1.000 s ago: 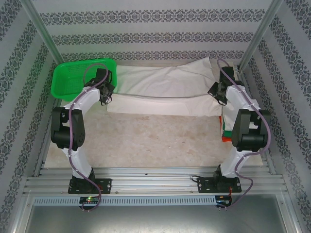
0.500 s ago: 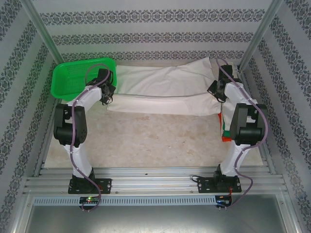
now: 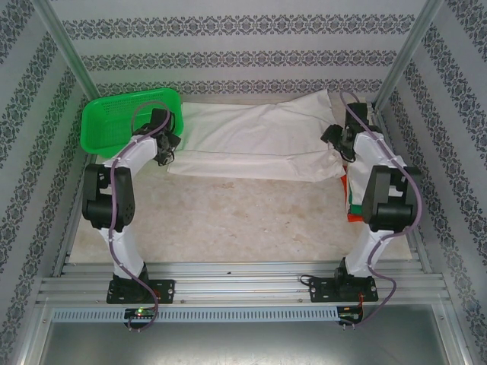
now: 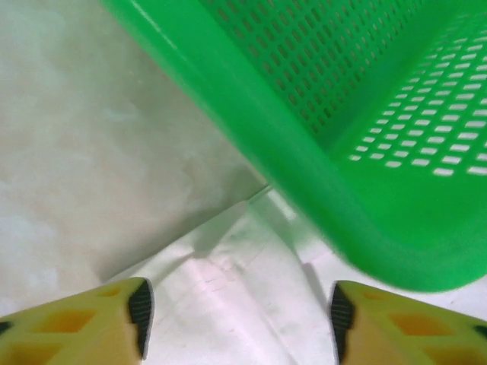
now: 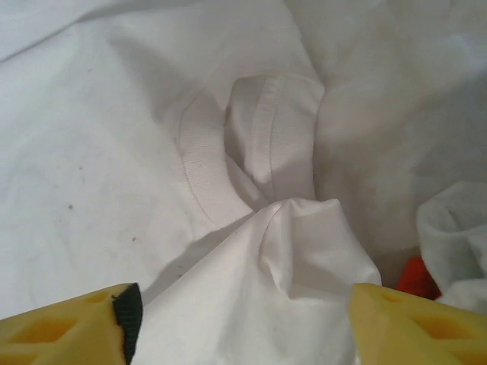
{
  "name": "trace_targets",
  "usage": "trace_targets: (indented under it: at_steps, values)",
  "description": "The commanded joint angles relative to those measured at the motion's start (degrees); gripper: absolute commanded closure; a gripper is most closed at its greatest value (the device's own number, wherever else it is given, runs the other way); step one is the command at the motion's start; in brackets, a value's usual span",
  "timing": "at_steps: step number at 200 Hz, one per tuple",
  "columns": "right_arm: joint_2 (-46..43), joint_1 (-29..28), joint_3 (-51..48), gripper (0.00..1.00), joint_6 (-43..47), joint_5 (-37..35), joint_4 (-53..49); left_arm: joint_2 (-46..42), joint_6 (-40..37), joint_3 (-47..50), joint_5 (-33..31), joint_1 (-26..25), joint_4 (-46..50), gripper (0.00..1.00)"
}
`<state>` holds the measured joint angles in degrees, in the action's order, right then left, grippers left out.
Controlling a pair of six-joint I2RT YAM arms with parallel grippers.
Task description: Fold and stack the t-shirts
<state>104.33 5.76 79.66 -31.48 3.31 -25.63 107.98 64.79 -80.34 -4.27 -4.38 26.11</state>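
A pale table is spanned along its far side by a white t-shirt, laid out as a long band folded lengthwise. Its left end lies just beside the green basket and its right end near the stack of folded shirts, where orange-red and green edges are seen. The fold is judged only partly done — a further fold across the length seems needed before stacking. Trouble could be caused if the bunched cloth at the right end is pinched in several layers and the fold dragged open, or if the band is pulled unevenly by the two arms and skewed. On the left, the basket rim stands close against the shirt corner and could be struck on approach; on the right, the stack could be caught along with the loose cloth. The left gripper is seen with jaws apart over the shirt corner, nothing clamped. The right gripper likewise stands apart above a rumpled ridge beside the collar.
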Motion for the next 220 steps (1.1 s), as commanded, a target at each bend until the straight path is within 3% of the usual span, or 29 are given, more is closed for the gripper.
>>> trace_targets:
  at_steps: [1,40,86,116,144,220]
  values:
    - [-6.73,-0.75,-3.28,0.24,2.4,0.23,2.8,-5.76,-1.26,3.63,0.4,0.32,-1.2,0.28]
    - [-7.57,-6.32,-6.52,0.24,3.62,0.77,2.69,-9.09,-6.12,9.81,4.14,-4.15,-9.44,0.24]
    - [0.55,-14.63,-4.62,0.29,-0.66,5.43,3.55,0.85,-8.63,9.35,13.12,-7.14,-21.13,0.23]
    - [7.19,-18.82,-1.53,0.31,-2.21,5.77,2.63,4.05,-10.07,11.44,10.9,-7.16,-26.43,0.23]
    - [9.66,-19.43,-2.27,0.33,-3.82,5.82,2.39,3.83,-11.51,12.69,8.14,-6.87,-22.37,0.23]
    - [-0.53,-22.2,-20.68,0.34,-6.28,7.49,4.09,-12.09,-11.62,32.94,4.26,-5.15,-19.45,0.21]
